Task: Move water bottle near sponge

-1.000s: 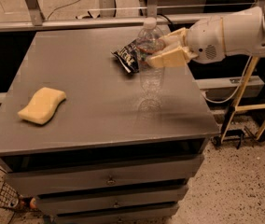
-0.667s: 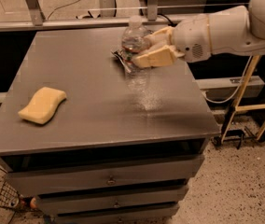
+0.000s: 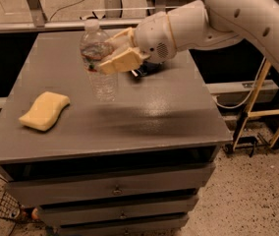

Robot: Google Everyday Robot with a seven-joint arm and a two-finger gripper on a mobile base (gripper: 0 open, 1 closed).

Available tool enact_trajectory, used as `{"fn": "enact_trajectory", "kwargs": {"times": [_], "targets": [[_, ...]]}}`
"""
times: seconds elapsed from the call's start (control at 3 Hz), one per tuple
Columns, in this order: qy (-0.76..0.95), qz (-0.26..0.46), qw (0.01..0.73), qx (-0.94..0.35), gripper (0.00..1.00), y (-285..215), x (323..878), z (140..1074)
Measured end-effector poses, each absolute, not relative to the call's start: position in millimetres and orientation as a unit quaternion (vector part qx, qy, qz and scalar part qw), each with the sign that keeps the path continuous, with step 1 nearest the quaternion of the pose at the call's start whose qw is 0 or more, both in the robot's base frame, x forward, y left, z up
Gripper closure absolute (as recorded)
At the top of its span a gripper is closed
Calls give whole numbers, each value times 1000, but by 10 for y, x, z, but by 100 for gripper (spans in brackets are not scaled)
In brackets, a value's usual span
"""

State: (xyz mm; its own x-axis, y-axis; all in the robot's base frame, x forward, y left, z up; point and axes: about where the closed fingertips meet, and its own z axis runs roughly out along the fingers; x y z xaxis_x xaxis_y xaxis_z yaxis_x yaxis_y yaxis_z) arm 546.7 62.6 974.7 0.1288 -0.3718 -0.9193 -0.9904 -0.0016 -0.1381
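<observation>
Camera view shows the gripper clamped on the water bottle, its tan fingers closed across the bottle's middle, cap uppermost and the body leaning slightly. Compared with the earlier frame, gripper and bottle have travelled left across the grey table, away from its back right area and toward the middle. The sponge lies flat to the lower left of the gripper, where it was before, nearer to the bottle now but still apart from it. A dark snack bag peeks out just behind and below the gripper, mostly hidden by the white arm. Whether the bottle's base touches the tabletop cannot be told.
</observation>
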Motion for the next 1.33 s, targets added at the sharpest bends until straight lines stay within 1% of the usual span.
{"fn": "enact_trajectory", "kwargs": {"times": [0.67,1.33], "targets": [[520,403,407,-633,100,1246,5391,9498],[501,433,389,-640,100,1534,5397,9277]]}}
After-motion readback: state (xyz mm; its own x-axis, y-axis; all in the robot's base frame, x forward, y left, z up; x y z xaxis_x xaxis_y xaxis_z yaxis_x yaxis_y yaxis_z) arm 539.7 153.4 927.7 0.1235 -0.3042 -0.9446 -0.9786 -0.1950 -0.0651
